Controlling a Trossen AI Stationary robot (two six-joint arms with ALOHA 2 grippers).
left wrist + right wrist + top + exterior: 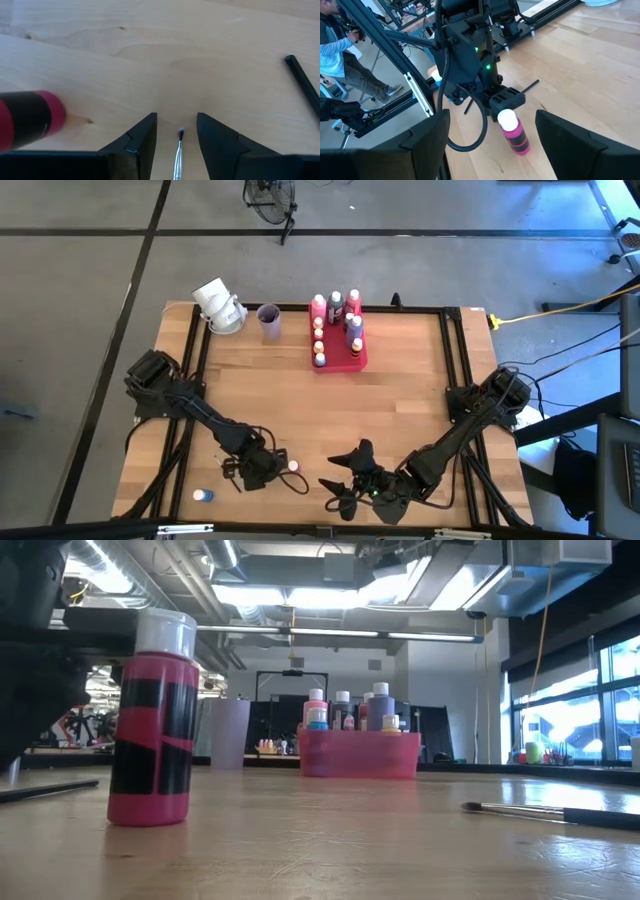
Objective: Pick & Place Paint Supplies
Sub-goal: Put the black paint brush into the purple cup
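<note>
A thin paintbrush (177, 150) lies on the wood table, its pale tip (181, 132) between the two fingers of my left gripper (175, 125). That gripper points down near the table's front edge, open, with a gap on each side of the brush. A pink paint bottle (150, 730) with black bands and a white cap stands upright on its base right beside the gripper (255, 465). My right gripper (350, 480) hangs above the table to the right of the bottle, open and holding nothing. The pink-red tray (355, 362) at the back holds several bottles.
A second dark brush (305, 87) lies a little beyond my left gripper, and another brush (560, 812) lies on the table. A small blue bottle (203, 495) lies near the front left. A lilac cup (268, 320) and a white object (220, 305) stand at the back. A person (340, 40) is beyond the table.
</note>
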